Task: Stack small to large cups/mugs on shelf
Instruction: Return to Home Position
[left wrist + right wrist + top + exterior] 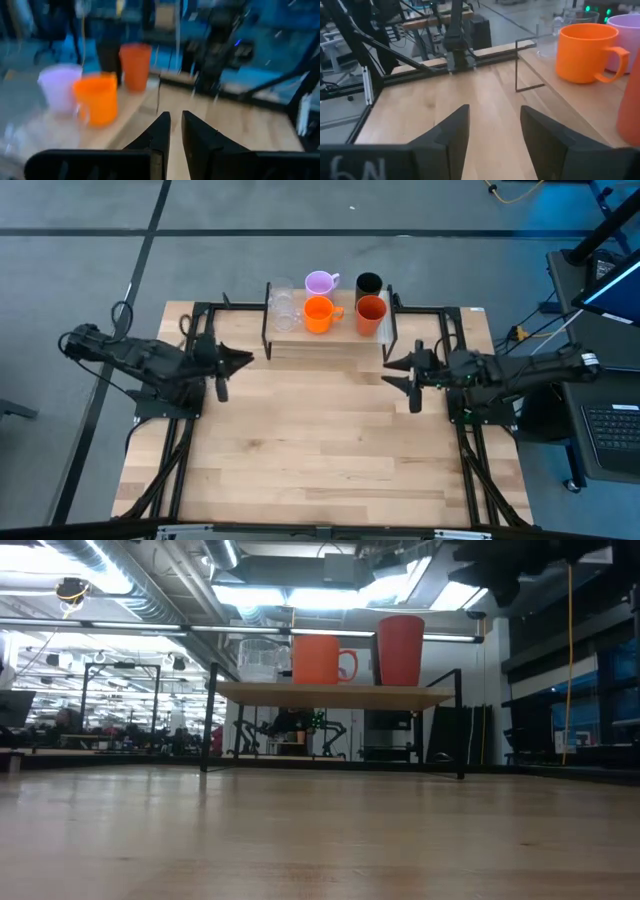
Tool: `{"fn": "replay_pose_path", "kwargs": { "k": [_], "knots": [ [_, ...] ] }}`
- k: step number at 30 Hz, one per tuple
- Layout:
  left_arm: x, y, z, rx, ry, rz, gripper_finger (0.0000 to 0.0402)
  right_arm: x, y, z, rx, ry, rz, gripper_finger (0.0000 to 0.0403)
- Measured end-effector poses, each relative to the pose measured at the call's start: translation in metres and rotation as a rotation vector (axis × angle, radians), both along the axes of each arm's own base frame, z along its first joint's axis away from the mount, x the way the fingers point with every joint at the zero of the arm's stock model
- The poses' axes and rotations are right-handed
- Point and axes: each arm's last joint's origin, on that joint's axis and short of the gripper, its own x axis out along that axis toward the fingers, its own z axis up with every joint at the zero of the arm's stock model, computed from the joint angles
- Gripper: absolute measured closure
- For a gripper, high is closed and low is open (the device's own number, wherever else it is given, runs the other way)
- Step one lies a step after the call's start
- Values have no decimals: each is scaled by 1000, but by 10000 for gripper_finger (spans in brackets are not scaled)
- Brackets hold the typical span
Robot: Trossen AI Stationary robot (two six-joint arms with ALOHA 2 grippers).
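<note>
While my right gripper (398,372) hangs spread and empty and my left gripper (238,360) is nearly pinched on nothing, the shelf (330,342) lies between them, toward the far edge of the table (330,450). Its long axis runs arm to arm; the orange-red cup (371,314) sits nearer the right.

One mark only, right wrist view: pale handwritten characters (357,167) on the dark housing behind the right hand (492,114). They read roughly "6N"; first character looks like a 6, second like an N, both faint and partly cut off. Nothing else legible in any view
</note>
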Motion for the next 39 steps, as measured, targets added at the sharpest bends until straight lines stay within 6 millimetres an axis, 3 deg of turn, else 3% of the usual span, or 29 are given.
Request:
{"fn": "replay_pose_path", "kwargs": {
  "k": [4, 10, 16, 25, 30, 39],
  "knots": [
    [-2, -1, -9, 67, -74, -99, 360, -7, -1, -21, -29, -24, 6, 226],
    [-14, 2, -53, -20, -117, -115, 360, -21, -3, -46, -22, -101, 12, 226],
    [-14, -1, -97, 79, -275, -229, 360, -32, -4, -58, -42, -146, 17, 226],
    [-14, 1, -142, 51, -262, -177, 360, -41, -5, -92, -96, -112, 26, 226],
    [-14, 3, -154, -29, -254, -83, 360, -45, -6, -102, -117, -114, 27, 226],
    [-14, 3, -157, 24, -224, -85, 360, -50, -9, -115, -208, -100, -28, 226]
  ]
}}
